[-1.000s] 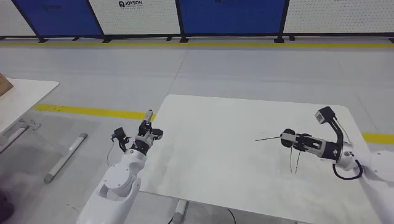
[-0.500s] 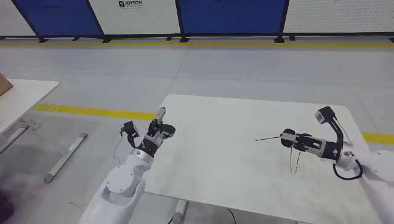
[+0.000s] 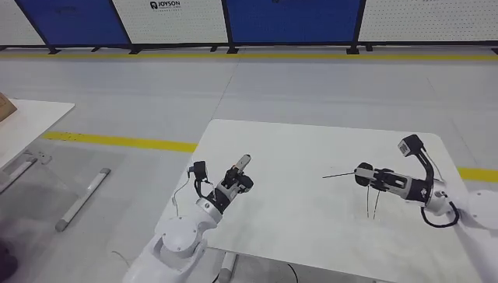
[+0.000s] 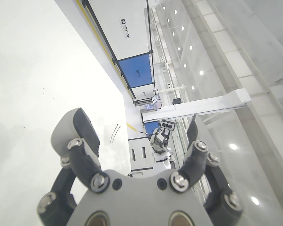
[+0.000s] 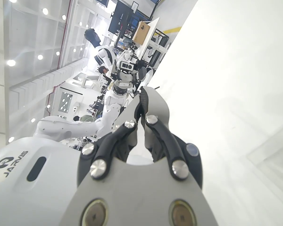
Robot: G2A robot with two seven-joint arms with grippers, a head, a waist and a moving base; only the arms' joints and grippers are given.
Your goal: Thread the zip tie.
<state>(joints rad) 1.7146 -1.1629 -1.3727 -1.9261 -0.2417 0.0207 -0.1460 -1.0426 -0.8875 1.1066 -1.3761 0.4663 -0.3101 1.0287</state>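
My right gripper [image 3: 359, 175] hovers over the right part of the white table [image 3: 288, 151], shut on a thin black zip tie [image 3: 338, 176] that sticks out toward the table's middle. In the right wrist view its fingers [image 5: 141, 104] are pressed together, and the zip tie tip [image 5: 157, 87] pokes out past them. Two more black zip ties [image 3: 373, 202] lie side by side on the table just in front of that gripper, also visible as zip ties [image 4: 114, 133] far ahead of my left gripper [image 4: 141, 128]. The left gripper [image 3: 242, 165] is open and empty above the table's front left part.
The table's left edge [image 3: 191, 174] runs close beside my left arm, and its front edge [image 3: 311, 261] lies near both arms. A second white table [image 3: 31, 120] stands off to the far left. Blue and white panels [image 3: 292, 7] line the back.
My left arm has swung right, from beyond the table's left edge to above its front left part, gripper open throughout. The right arm and its zip tie have stayed still.
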